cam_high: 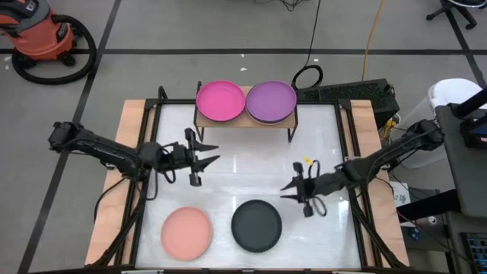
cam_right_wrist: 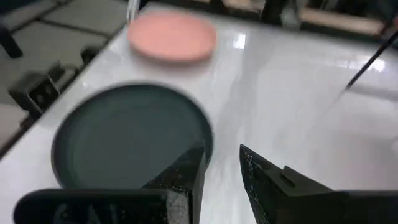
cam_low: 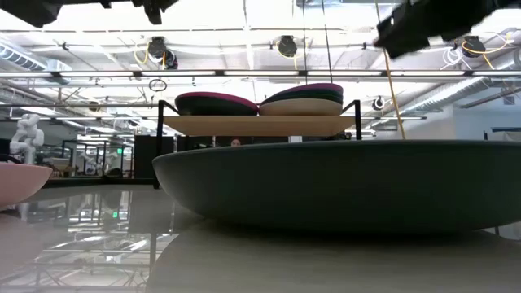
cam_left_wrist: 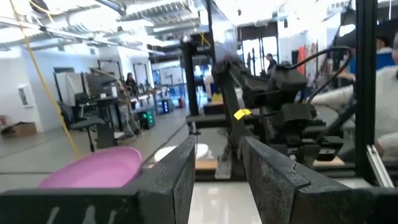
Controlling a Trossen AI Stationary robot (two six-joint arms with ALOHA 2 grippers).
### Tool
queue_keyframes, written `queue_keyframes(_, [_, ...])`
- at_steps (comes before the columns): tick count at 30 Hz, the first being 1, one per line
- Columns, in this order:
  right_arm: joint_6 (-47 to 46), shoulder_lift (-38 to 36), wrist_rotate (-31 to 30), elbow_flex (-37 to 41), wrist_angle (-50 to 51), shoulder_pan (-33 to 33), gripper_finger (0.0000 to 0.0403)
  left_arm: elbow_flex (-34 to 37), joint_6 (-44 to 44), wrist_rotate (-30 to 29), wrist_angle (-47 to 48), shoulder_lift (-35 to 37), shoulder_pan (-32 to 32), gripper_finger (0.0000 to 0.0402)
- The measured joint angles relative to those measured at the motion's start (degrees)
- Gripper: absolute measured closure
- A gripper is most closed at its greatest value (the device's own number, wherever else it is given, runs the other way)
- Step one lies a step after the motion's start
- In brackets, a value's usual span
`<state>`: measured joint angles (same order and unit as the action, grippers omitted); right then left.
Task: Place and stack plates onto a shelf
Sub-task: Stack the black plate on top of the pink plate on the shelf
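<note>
On the shelf (cam_high: 245, 122) at the table's far edge stand two stacks of plates, one topped by a magenta plate (cam_high: 221, 100), the other by a purple plate (cam_high: 270, 101). The low view shows both stacks resting on the shelf's wooden top (cam_low: 260, 124). A salmon plate (cam_high: 186, 232) and a dark plate (cam_high: 256, 225) lie flat near the table's near edge. My left gripper (cam_high: 207, 158) hovers open above the table's middle-left and holds nothing. My right gripper (cam_right_wrist: 221, 165) is open, up in the air just right of the dark plate (cam_right_wrist: 130, 140), pointing down toward its rim.
Black frame rails (cam_high: 148, 183) run along the table's left and right sides. The white table top (cam_high: 251, 164) between the shelf and the two loose plates is bare. The right arm (cam_left_wrist: 280, 112) shows across from my left gripper. People sit in the room beyond.
</note>
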<state>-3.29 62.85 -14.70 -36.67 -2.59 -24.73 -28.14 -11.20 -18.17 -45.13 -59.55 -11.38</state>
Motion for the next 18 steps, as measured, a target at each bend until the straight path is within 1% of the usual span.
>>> queue_keyframes(6, [-7.99,9.47,0.67,0.00,-0.14,-0.85,0.0316,0.00,-0.62,-0.20,-4.15,-4.75,0.48,0.0259])
queue_keyframes(8, [-9.64,12.04,2.60,0.03,-0.57,-0.54,0.0316,0.00,-0.57,-0.31,-5.32,-5.18,0.50,0.0259])
queue_keyframes(13, [-12.57,16.53,4.49,0.04,-5.82,0.50,0.0315,0.00,-0.26,-0.31,-5.77,-5.38,0.46,0.0259])
queue_keyframes(15, [-13.10,17.89,5.66,0.04,-7.91,1.19,0.0309,0.00,-0.15,-0.31,-5.75,-5.38,0.48,0.0259])
queue_keyframes(18, [-14.02,19.71,6.14,0.04,-9.88,2.52,0.0289,0.00,-0.09,-0.31,-5.75,-5.38,0.48,0.0259])
